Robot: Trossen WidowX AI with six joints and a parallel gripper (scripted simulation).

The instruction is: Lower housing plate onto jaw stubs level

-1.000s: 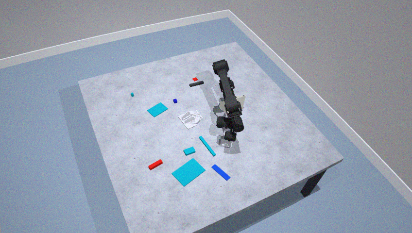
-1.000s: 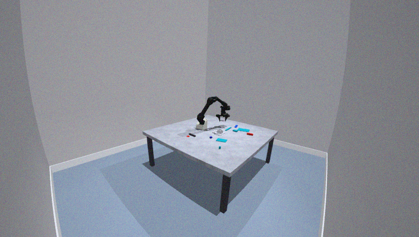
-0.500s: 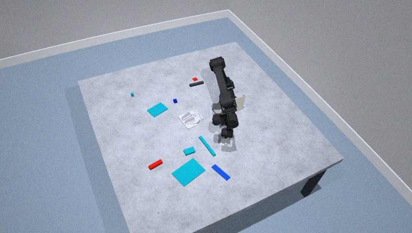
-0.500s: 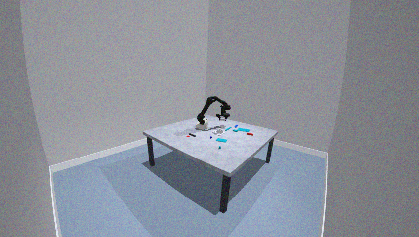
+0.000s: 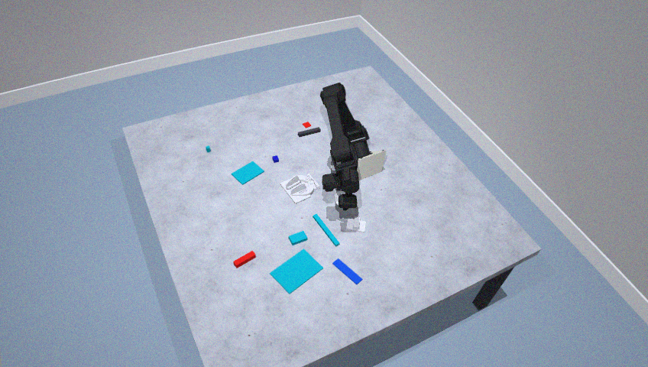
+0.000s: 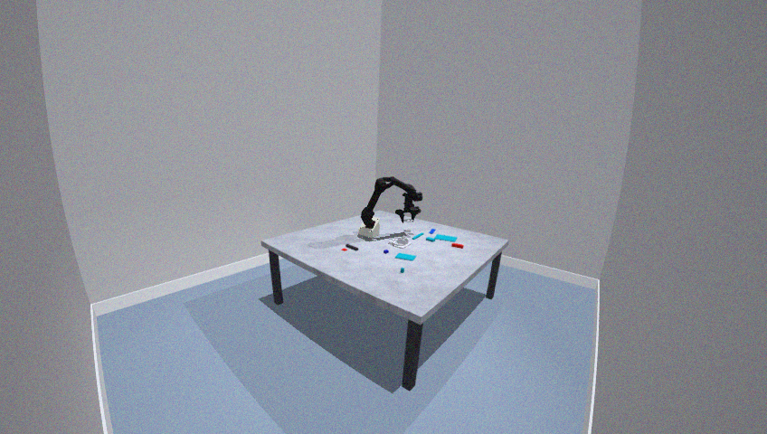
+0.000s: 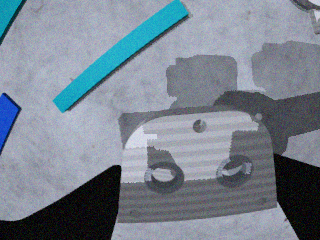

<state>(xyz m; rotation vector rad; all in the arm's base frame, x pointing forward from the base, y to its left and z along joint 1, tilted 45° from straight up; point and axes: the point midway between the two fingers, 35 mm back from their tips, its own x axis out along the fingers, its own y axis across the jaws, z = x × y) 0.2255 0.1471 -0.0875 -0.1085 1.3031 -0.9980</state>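
Housing plate (image 7: 200,150) held between black jaws (image 6: 408,216) (image 7: 199,192), above table (image 5: 409,218) (image 6: 344,263) (image 7: 30,65)

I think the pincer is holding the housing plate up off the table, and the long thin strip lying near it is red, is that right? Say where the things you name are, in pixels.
Not quite: the wrist view shows that strip (image 5: 325,229) (image 6: 418,236) (image 7: 122,56) is cyan. The rest stands.

The pale, mottled stone-look table (image 5: 422,204) (image 6: 333,258) stands on dark legs. On its top I see a white base with jaw pieces (image 5: 297,198) (image 6: 400,243), a cyan strip (image 5: 325,229) (image 6: 417,236) (image 7: 121,55) near it, a blue bar (image 5: 347,271) (image 6: 431,231) (image 7: 7,120), a red bar (image 5: 244,259) (image 6: 457,245), flat cyan plates and, well apart, a black bar (image 5: 309,131) (image 6: 352,247).
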